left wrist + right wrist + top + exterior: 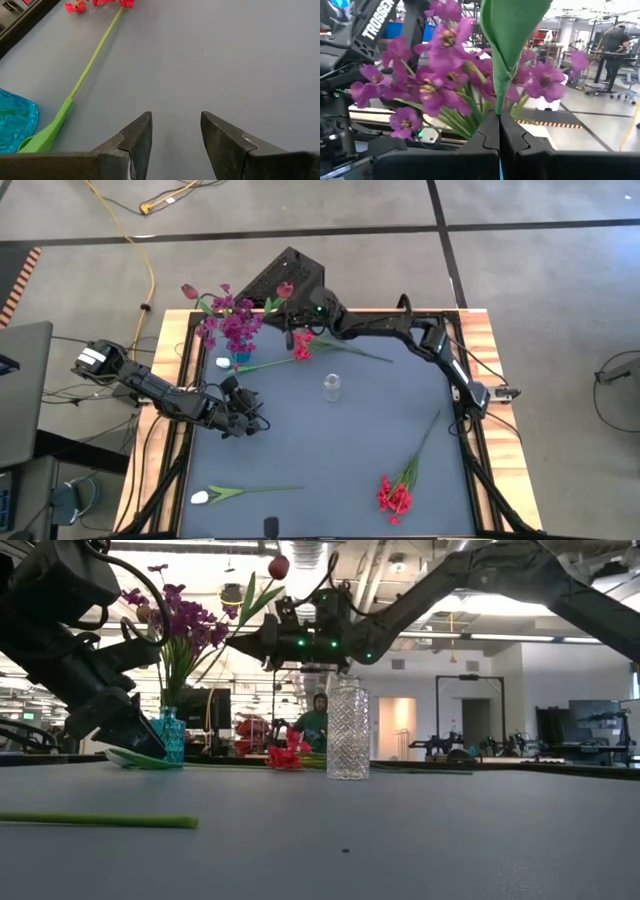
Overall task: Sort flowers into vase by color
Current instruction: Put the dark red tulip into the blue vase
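Observation:
A blue vase (172, 735) at the table's far left holds purple flowers (230, 322). Right beside that bunch my right gripper (284, 302) is shut on a red-budded flower (278, 567) with green leaves (512, 30). A clear glass vase (331, 387) stands empty mid-table. One red flower (300, 348) lies flat near the blue vase. A red cluster (395, 496) lies near right and a white flower (200, 497) near left. My left gripper (175, 140) hovers open above bare table, near the blue vase. My right gripper pinches the red flower's green stem (498, 107) between its two fingertips, just below the leaves. The fingers reach in about level from the table's right side, across the stem. The flower stands upright and clear of the table, its bud above the fingers; its lower end is hidden.
Another lying white flower's stem and leaf (75, 90) run right in front of my left gripper. Raised black rails (470, 450) border the mat. People (318, 715) stand in the room behind the table.

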Tool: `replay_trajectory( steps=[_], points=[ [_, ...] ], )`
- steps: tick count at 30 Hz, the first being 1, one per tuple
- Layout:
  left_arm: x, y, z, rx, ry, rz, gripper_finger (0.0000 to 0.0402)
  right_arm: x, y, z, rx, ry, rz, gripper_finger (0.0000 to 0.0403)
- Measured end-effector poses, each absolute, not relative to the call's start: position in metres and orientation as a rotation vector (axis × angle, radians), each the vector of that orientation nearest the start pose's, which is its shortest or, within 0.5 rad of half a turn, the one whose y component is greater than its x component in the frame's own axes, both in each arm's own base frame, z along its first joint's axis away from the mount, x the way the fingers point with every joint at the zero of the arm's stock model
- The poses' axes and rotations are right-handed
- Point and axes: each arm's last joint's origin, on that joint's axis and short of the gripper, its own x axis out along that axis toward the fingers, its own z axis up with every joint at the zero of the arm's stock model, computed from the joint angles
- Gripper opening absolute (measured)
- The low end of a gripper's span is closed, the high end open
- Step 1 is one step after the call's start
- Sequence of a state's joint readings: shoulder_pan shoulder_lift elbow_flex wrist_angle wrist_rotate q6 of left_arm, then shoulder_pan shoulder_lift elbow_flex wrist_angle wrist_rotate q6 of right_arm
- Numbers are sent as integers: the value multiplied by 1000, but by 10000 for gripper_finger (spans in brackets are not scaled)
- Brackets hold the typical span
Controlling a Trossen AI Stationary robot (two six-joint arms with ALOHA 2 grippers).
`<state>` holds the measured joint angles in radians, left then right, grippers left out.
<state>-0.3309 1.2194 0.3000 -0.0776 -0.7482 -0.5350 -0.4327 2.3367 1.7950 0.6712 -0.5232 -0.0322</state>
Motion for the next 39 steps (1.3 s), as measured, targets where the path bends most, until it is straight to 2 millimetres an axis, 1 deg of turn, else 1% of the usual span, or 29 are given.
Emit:
replay_trajectory(
  steps=[7,14,20,22,26,30,35,39],
  points=[
    [171,-38,118,21,721,589,157,496,-203,233,-102,-131,104,16],
    [171,-38,118,15,719,591,157,501,-193,231,-184,-143,60,16],
    [171,-38,119,6,710,598,157,501,-195,230,-180,-134,37,16],
    [172,-36,120,5,683,630,157,501,-196,230,-179,-131,33,16],
    [179,-28,135,17,615,710,157,501,-195,229,-180,-130,34,16],
    [178,-16,146,5,614,764,157,501,-195,228,-174,-122,39,18],
    [164,-8,165,-25,689,828,158,501,-195,229,-175,-123,39,18],
    [146,-5,184,-148,694,903,160,501,-195,229,-175,-124,41,19]
  ],
)
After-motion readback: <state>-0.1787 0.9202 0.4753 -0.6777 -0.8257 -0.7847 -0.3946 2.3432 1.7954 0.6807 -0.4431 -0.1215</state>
